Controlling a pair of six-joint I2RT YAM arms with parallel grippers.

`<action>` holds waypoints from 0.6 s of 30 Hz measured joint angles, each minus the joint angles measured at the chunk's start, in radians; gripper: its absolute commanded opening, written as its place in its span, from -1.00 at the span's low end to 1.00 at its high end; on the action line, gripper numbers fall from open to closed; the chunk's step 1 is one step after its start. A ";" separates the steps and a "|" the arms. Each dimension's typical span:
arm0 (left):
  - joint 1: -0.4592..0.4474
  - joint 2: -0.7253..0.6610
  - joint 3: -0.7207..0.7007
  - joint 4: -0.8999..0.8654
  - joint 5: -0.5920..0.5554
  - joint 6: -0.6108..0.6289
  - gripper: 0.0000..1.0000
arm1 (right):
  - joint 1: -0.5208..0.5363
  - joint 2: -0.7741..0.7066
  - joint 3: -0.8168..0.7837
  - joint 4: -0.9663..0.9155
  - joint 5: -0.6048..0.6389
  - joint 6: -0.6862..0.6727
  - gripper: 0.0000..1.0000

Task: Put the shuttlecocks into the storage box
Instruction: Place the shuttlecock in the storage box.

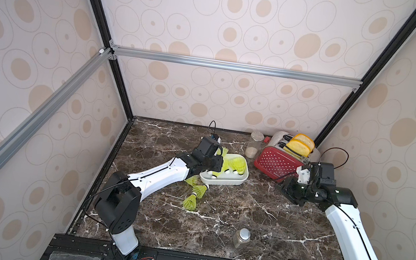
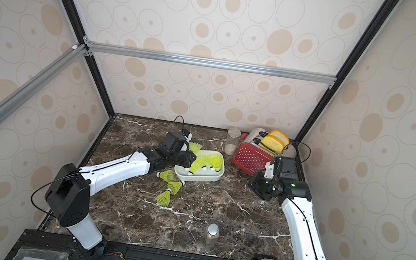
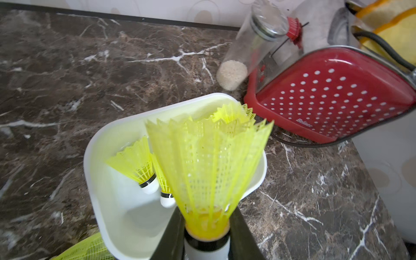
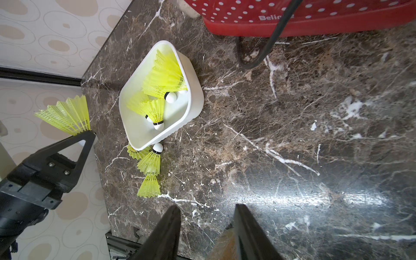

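1 shuttlecock (image 3: 207, 162) clamped by its tip in left jaws; right jaws apart.

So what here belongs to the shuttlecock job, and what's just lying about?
Job: neon yellow-green plastic shuttlecocks, one gripped in the left fingers; shallow white plastic storage box.
Lying about: red white-dotted toaster with yellow bread slices; clear jar of pale grains; small metal-lidded shaker.

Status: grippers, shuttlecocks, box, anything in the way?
Left gripper shut on neon yellow plastic shuttlecock by white rounded plastic storage box. Right gripper open, empty. Several shuttlecocks inside; three shuttlecocks on marble table beside box. Red dotted toaster not blocking.
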 measured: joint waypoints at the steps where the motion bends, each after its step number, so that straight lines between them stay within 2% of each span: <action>1: 0.002 0.000 0.002 -0.015 -0.010 -0.023 -0.58 | 0.001 0.005 0.002 0.002 0.000 -0.001 -0.11; 6: 0.011 0.050 0.023 -0.058 -0.031 -0.100 -0.59 | 0.002 0.017 0.009 0.020 -0.001 -0.008 -0.11; 12: 0.022 0.155 0.035 -0.079 -0.037 -0.135 -0.62 | 0.002 0.019 0.009 0.022 -0.001 -0.020 -0.11; 18: 0.027 0.203 0.040 -0.091 -0.051 -0.160 -0.63 | 0.002 0.023 0.009 0.022 -0.002 -0.029 -0.11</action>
